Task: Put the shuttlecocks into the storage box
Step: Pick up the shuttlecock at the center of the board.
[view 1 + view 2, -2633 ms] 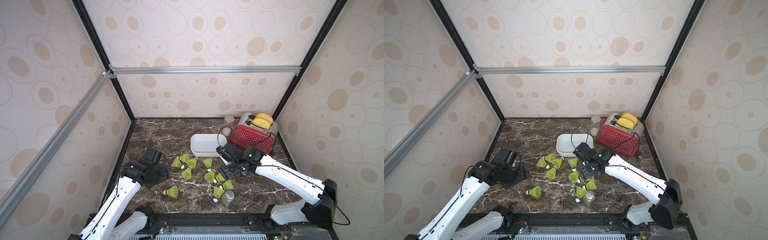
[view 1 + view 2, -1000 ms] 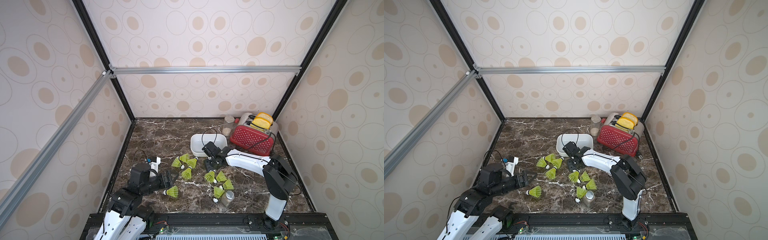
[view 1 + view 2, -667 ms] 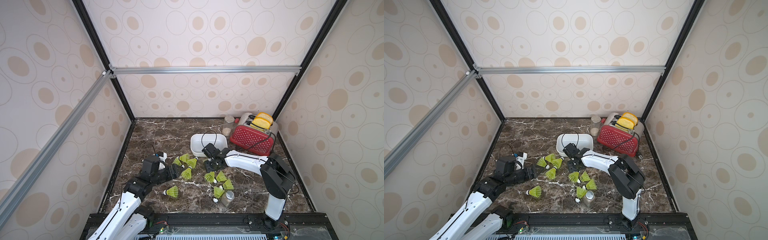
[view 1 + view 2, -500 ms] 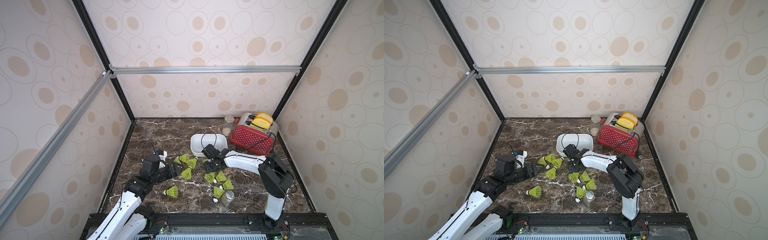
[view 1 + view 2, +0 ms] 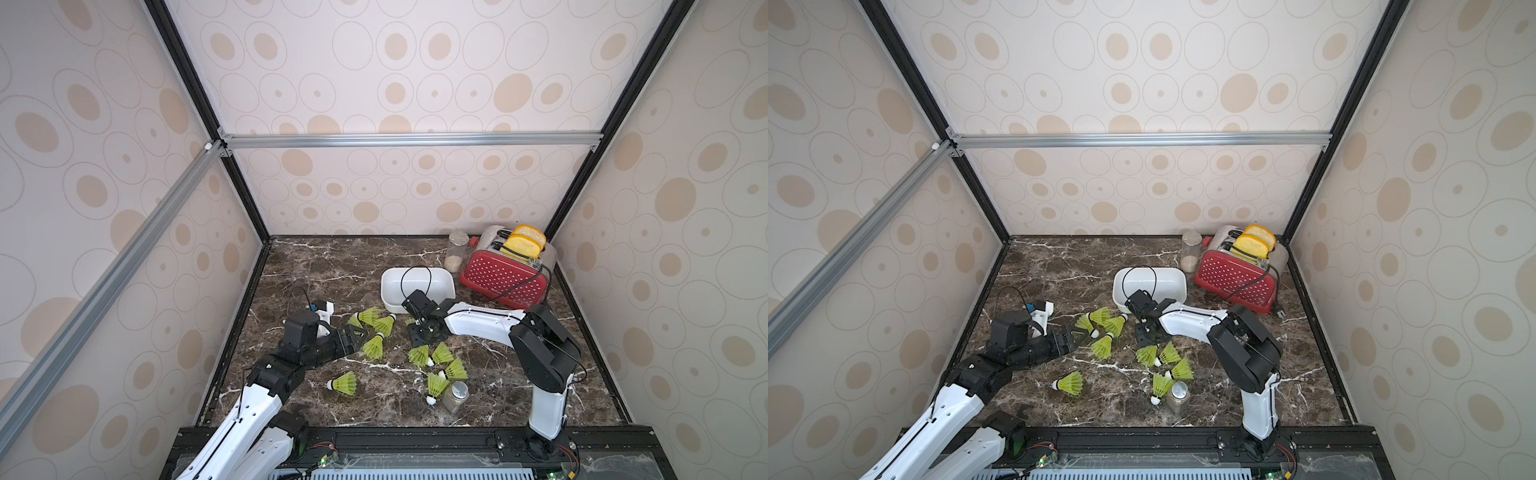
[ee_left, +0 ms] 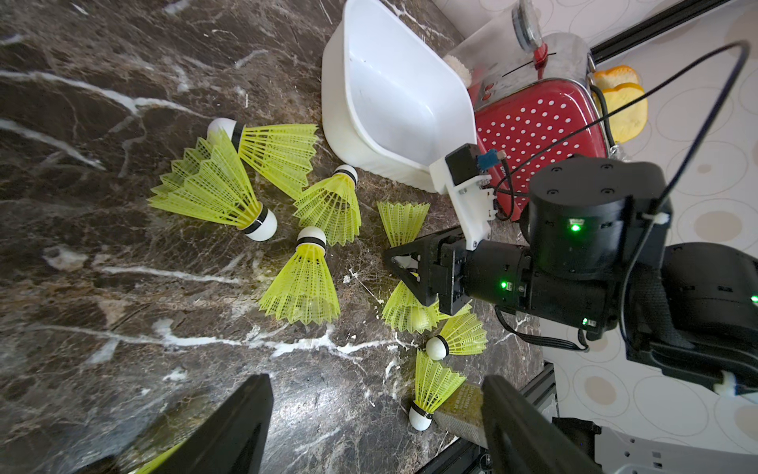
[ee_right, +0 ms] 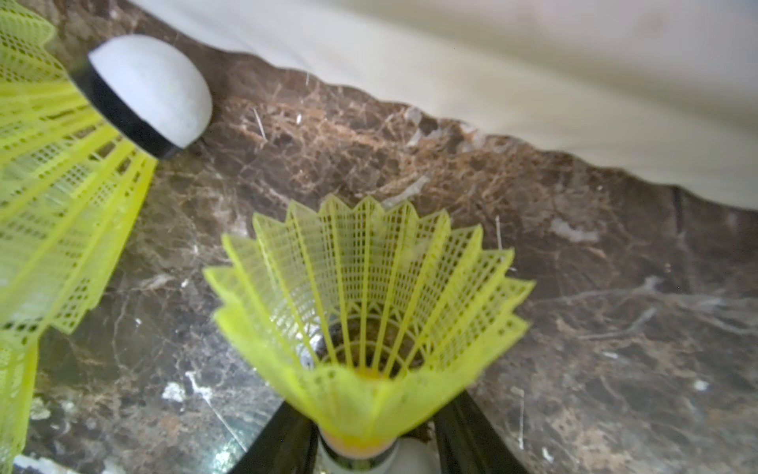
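Several neon yellow-green shuttlecocks lie on the dark marble in front of the white storage box (image 5: 390,300) (image 5: 1121,296). One group (image 5: 374,347) (image 6: 303,283) lies just ahead of my left gripper (image 5: 356,335) (image 6: 377,427), which is open with nothing between its fingers. My right gripper (image 5: 419,335) (image 7: 373,451) is low beside the box's near wall (image 7: 492,82). It stands open, its fingers close on either side of the tip of one shuttlecock (image 7: 369,287) (image 6: 404,223). More shuttlecocks (image 5: 441,354) lie in front of it, and a lone one (image 5: 345,383) lies at the front.
A red dotted toaster (image 5: 505,278) with bread in its slots stands at the back right, its black cable (image 5: 517,286) trailing forward. A glass jar (image 5: 457,251) stands beside it. A metal-capped shaker (image 5: 455,397) lies next to the front shuttlecocks.
My left arm has swung in from the front left, and its open gripper now hovers short of the left group of shuttlecocks. My right gripper has come down by the box while its jaws narrowed.
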Robot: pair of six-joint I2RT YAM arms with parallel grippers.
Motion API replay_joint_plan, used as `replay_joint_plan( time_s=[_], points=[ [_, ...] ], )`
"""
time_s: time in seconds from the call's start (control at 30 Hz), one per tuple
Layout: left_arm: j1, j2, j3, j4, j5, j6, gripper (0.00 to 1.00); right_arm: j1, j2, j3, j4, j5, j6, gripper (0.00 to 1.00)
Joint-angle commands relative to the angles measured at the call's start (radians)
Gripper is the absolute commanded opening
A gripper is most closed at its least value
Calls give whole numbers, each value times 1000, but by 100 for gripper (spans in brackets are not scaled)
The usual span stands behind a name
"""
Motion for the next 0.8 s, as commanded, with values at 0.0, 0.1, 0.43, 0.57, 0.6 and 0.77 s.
replay_joint_plan(
  time_s=[0.0,0.1,0.43,0.57,0.6,0.77],
  points=[
    [-4,-12,13,-16,10,8,83,6,22,22,-2,22,3,49],
    [-4,-11,14,-19,13,12,83,5,26,27,1,28,-2,48],
    [-4,-2,25,-29,17,18,83,5,31,42,-11,27,-10,34],
    [-4,3,28,-26,15,23,83,7,8,37,-24,36,-10,30],
    [-4,4,31,-25,14,24,83,7,0,35,-26,42,-11,30],
    [-4,15,49,-32,5,37,83,7,-65,31,-65,45,-14,30]
  ],
)
